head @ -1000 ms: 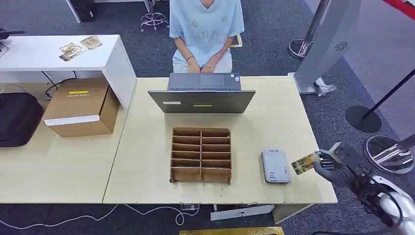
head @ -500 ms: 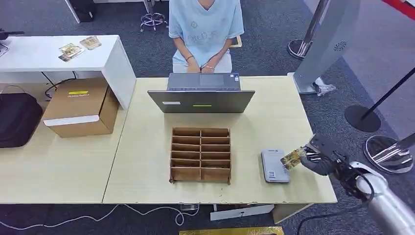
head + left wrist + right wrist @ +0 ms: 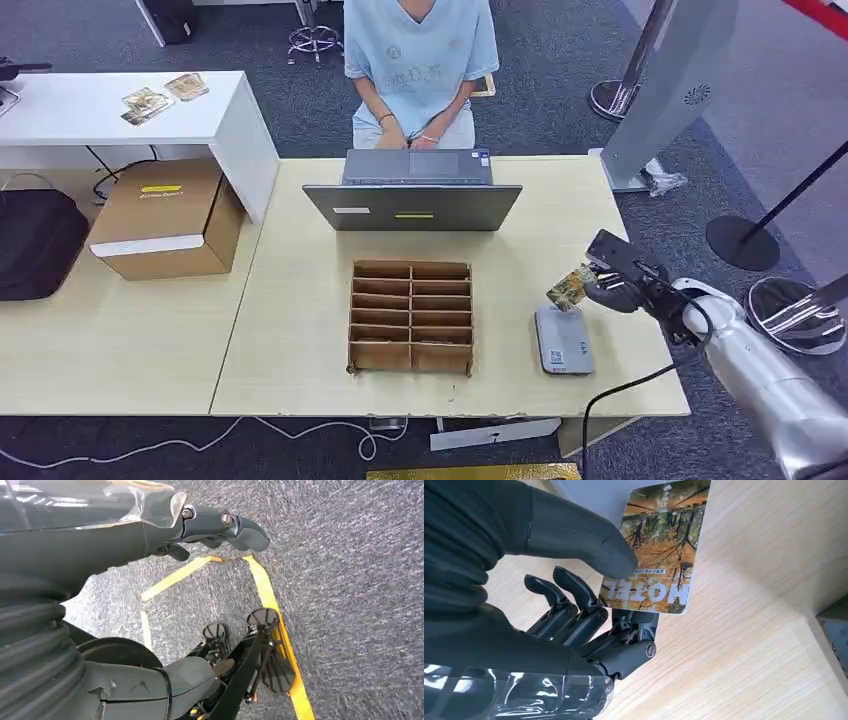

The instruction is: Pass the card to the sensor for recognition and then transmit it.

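My right hand (image 3: 614, 277) pinches a hotel card (image 3: 571, 287) printed with autumn trees. It holds the card a little above the table, over the far edge of the flat grey card reader (image 3: 563, 340), which lies near the front right of the light wood table (image 3: 300, 330). In the right wrist view the thumb (image 3: 574, 530) presses on the card (image 3: 659, 540) and the other fingers curl beneath it. My left hand (image 3: 150, 525) hangs over grey carpet with loosely bent fingers and holds nothing.
A brown slotted card organizer (image 3: 410, 315) stands left of the reader. Behind it is an open laptop (image 3: 412, 205) with a person (image 3: 420, 60) seated at it. A cardboard box (image 3: 165, 218) and a black bag (image 3: 35, 240) sit at the left. Stanchion bases (image 3: 742, 242) stand right of the table.
My right hand has carried the card from just right of the reader leftward and farther away, to above the far end of the reader. The card now tilts more.
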Robot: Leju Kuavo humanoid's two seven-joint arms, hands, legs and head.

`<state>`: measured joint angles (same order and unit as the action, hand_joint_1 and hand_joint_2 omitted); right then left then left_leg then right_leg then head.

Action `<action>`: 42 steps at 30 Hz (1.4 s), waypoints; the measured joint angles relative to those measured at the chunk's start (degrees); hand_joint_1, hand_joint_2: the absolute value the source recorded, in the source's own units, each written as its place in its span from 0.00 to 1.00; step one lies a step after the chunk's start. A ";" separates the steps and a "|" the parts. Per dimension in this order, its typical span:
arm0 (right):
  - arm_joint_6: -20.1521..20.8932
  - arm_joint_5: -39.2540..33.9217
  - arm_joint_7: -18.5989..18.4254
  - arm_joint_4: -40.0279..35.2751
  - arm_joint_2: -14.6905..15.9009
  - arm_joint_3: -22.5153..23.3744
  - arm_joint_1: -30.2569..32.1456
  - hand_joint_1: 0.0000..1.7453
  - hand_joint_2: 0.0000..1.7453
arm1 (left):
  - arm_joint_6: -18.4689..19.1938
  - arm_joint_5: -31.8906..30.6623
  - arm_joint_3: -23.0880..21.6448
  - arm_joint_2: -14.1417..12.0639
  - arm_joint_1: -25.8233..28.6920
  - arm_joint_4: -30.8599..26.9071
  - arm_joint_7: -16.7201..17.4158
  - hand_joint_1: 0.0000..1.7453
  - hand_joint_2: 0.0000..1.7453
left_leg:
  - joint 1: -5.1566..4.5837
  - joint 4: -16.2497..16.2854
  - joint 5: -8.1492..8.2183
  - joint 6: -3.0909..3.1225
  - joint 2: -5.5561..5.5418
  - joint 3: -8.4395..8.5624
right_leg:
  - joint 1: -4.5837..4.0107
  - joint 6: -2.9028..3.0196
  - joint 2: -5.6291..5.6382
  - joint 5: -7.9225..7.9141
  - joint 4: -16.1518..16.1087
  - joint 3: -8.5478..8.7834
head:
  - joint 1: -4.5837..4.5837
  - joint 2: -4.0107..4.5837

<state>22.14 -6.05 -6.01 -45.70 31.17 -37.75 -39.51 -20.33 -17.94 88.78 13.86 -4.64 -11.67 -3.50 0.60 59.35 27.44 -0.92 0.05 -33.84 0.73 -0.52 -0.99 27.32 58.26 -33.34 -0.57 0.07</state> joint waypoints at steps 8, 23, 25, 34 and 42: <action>0.11 -0.79 -0.52 1.29 -0.72 -1.99 -1.40 1.00 1.00 | 0.00 0.63 0.02 -0.07 0.02 0.00 0.22 0.00 1.00 | 0.00 0.01 0.00 0.00 0.01 0.00 | 0.00 0.00 0.01 0.00 -0.01 0.00 | -0.02 0.00; 1.95 -1.73 -2.27 1.22 -0.39 -3.82 -2.88 1.00 1.00 | 0.11 2.51 0.02 -0.09 0.12 0.00 0.39 0.00 1.00 | 0.00 0.01 0.00 0.00 0.01 0.02 | 0.00 0.00 0.03 0.00 -0.01 0.00 | 0.00 0.00; 1.92 -1.77 -2.21 1.22 -0.39 -4.17 -2.89 1.00 1.00 | 0.07 2.64 0.02 -0.09 0.12 0.00 0.39 0.00 1.00 | 0.00 0.02 0.00 0.00 0.01 0.02 | 0.00 0.00 0.03 0.00 -0.01 0.00 | 0.00 0.00; 2.38 -2.10 -2.01 1.18 0.20 -5.31 -2.89 1.00 1.00 | -0.07 3.23 0.04 -0.02 0.14 0.02 0.44 0.00 1.00 | 0.00 0.02 0.00 0.00 0.02 0.02 | 0.00 0.00 0.02 0.00 -0.01 0.00 | -0.02 0.00; 2.82 -2.91 -1.82 0.15 1.55 -6.34 -2.75 1.00 1.00 | -0.48 3.52 0.04 0.02 0.14 0.02 1.40 0.00 1.00 | 0.00 0.03 0.00 0.00 0.01 0.03 | 0.00 0.00 0.03 0.00 -0.02 0.00 | 0.00 0.00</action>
<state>24.96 -8.96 -7.83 -45.55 32.72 -44.09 -42.26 -20.81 -14.43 88.83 13.88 -4.51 -11.65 -2.10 0.59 59.38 27.45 -0.92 0.07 -33.81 0.74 -0.52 -0.96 27.32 58.24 -33.35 -0.57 0.07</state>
